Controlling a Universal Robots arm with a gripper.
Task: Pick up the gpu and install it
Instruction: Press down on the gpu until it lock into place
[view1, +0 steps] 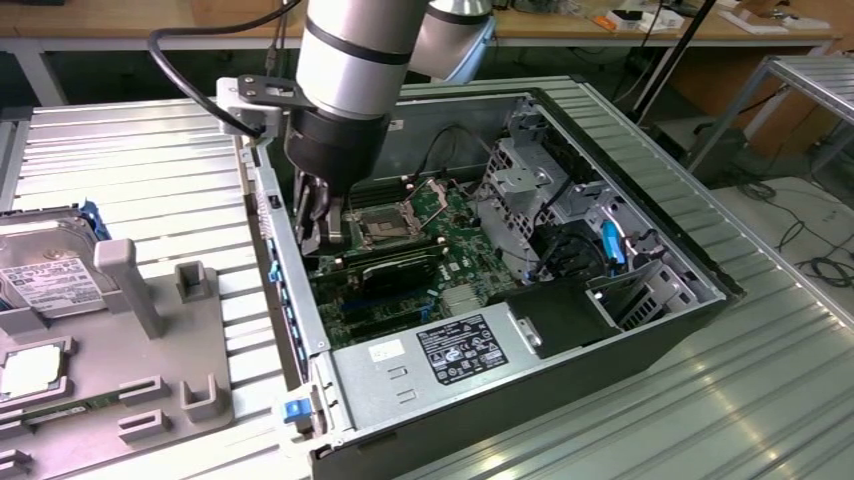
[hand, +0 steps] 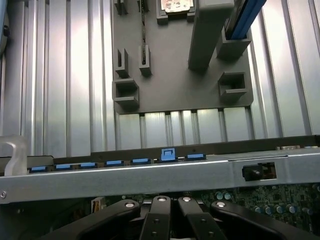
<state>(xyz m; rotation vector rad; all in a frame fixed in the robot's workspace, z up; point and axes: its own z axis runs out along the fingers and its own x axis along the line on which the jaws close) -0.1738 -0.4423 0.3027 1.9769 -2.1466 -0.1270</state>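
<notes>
Reaching down from above in the exterior view, stood as a silver-and-black arm (view1: 350, 60) inside the open computer case (view1: 667, 330), which lay on its side on the ribbed metal worktop (view1: 134, 170). Ended in jaws brought together, low over the motherboard (view1: 461, 255), close to the case wall on the exterior view's left and just beside the CPU socket (view1: 384, 225). Showed the gpu (view1: 387, 268) as a dark card set across the board just under that socket, one end right by the jaws; could not tell whether touched or apart. Included a power supply (view1: 454, 350) with a black label at the near end of the case, and a grey parts holder (view1: 147, 330) on the exterior view's left carrying a hard drive (view1: 40, 275).

Looking along the closed jaws in the wrist view, met no card between them. Caught the case wall (hand: 150, 177) with its row of blue clips (hand: 115, 162), a strip of green motherboard (hand: 280, 200) under it, and the grey parts holder (hand: 180, 85) beyond on the worktop (hand: 60, 75).
</notes>
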